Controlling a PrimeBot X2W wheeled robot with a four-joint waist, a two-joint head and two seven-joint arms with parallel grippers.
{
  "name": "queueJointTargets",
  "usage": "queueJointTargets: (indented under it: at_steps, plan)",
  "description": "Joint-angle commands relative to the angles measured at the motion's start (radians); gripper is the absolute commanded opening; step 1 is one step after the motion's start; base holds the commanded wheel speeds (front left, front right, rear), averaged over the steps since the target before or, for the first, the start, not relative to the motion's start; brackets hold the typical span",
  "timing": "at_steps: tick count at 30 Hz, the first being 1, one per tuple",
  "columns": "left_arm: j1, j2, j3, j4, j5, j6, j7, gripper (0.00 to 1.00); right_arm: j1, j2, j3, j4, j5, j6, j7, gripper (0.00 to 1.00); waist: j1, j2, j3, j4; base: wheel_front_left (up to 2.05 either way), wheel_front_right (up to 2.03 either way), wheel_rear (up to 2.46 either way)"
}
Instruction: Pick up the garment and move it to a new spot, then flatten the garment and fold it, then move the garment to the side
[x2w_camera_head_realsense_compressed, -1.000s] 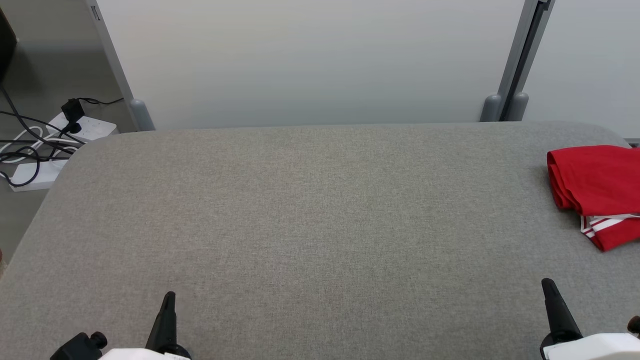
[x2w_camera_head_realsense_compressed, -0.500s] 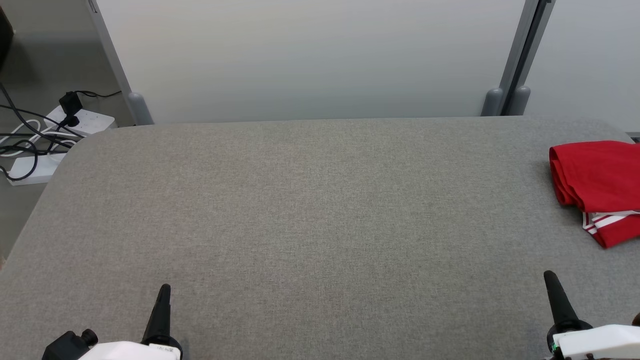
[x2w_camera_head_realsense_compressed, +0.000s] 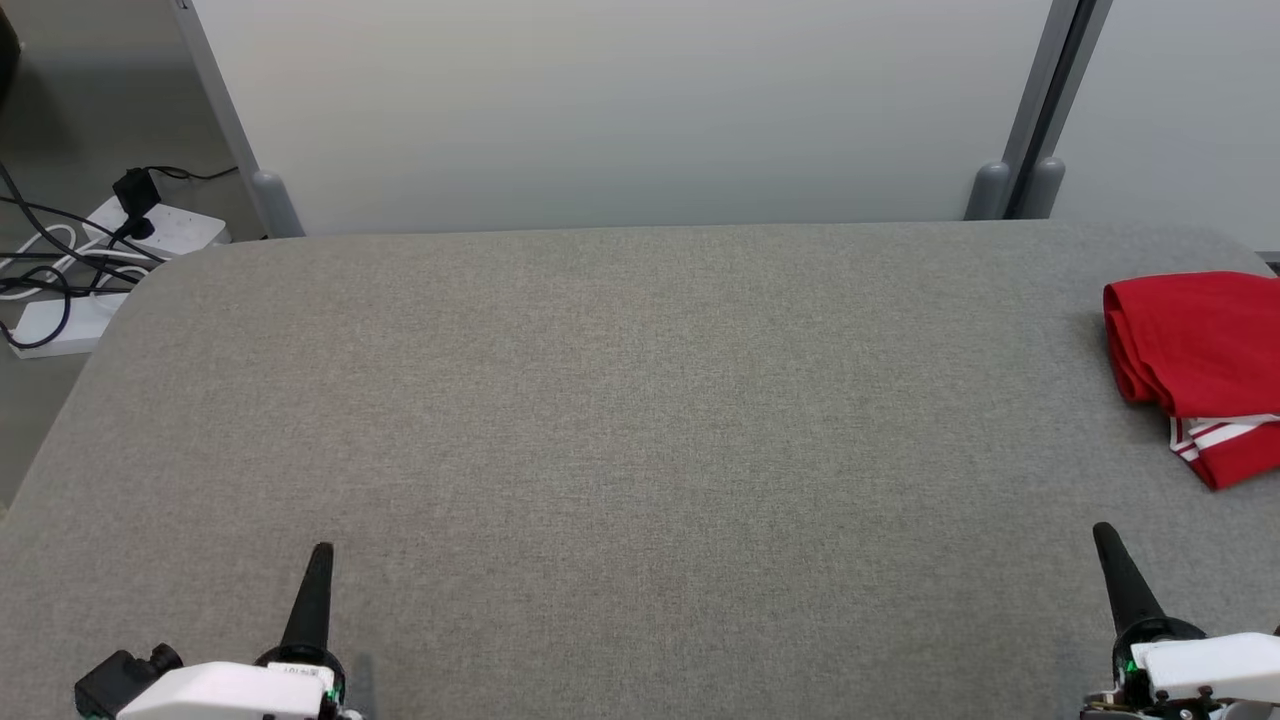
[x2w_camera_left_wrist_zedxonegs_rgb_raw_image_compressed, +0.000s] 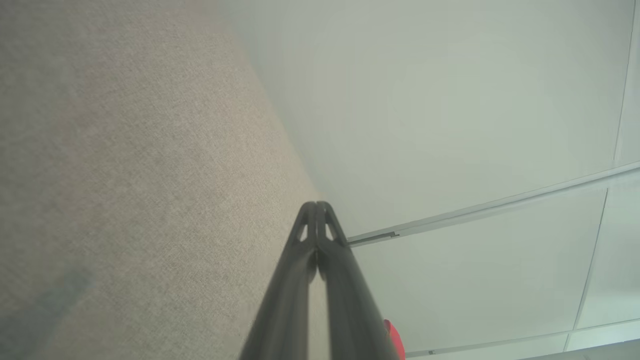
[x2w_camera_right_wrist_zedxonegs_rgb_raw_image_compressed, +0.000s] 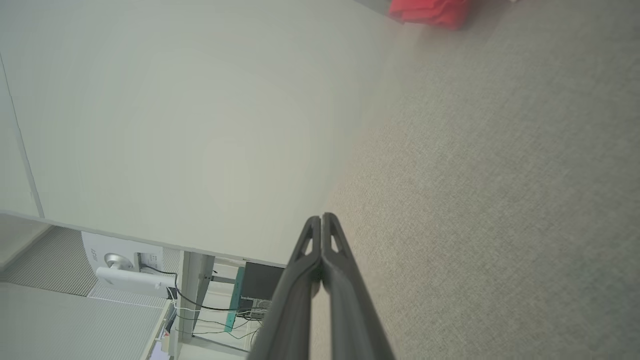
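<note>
Two sets pressed together and empty: left fingers (x2w_camera_head_realsense_compressed: 310, 600), right fingers (x2w_camera_head_realsense_compressed: 1122, 585).
Folded red garment (x2w_camera_head_realsense_compressed: 1190, 340) lies on the grey tabletop (x2w_camera_head_realsense_compressed: 640, 400) ahead of the right fingers, slightly rightward, untouched, well apart from the left fingers.

A second on, my head camera has shifted. The far edge of the grey table (x2w_camera_head_realsense_compressed: 640, 400), the folded red garment (x2w_camera_head_realsense_compressed: 1195, 345) and the power strip (x2w_camera_head_realsense_compressed: 160, 228) on the floor all sit higher in the head view and slightly further out toward its sides. That is a move of the view, not of the things. My left gripper (x2w_camera_head_realsense_compressed: 320, 548) and right gripper (x2w_camera_head_realsense_compressed: 1101, 527) have climbed the frame a little more than the table did, so both arms have eased forward a touch. More of my left forearm (x2w_camera_head_realsense_compressed: 220, 690) and right forearm (x2w_camera_head_realsense_compressed: 1215, 665) now shows.
</note>
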Motion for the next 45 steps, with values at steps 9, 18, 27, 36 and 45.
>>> queueJointTargets:
  at_steps: [9,18,27,36,45]
  plan:
    - [-0.080,0.006,0.046,-0.022,-0.114,-0.021,0.029,0.00,-0.061,-0.001,-0.008,-0.013,0.104,0.004,0.032,0.00,0.0000,-0.0001,0.011,0.000,0.00,0.00,0.00]
    - [-0.100,0.006,0.062,-0.018,-0.215,-0.034,0.056,0.00,-0.076,0.006,-0.024,-0.009,0.196,0.004,0.058,0.00,0.0000,-0.0001,0.021,0.000,0.00,0.00,0.00]
    - [-0.121,0.007,0.080,-0.015,-0.326,-0.048,0.085,0.00,-0.092,0.013,-0.042,-0.003,0.298,0.005,0.087,0.00,0.0000,-0.0001,0.033,0.000,0.00,0.00,0.00]
    - [-0.121,0.007,0.080,-0.015,-0.326,-0.048,0.085,0.00,-0.092,0.013,-0.042,-0.003,0.298,0.005,0.087,0.00,0.0000,-0.0001,0.033,0.000,0.00,0.00,0.00]
    - [-0.121,0.007,0.080,-0.015,-0.326,-0.048,0.085,0.00,-0.092,0.013,-0.042,-0.003,0.298,0.005,0.087,0.00,0.0000,-0.0001,0.033,0.000,0.00,0.00,0.00]
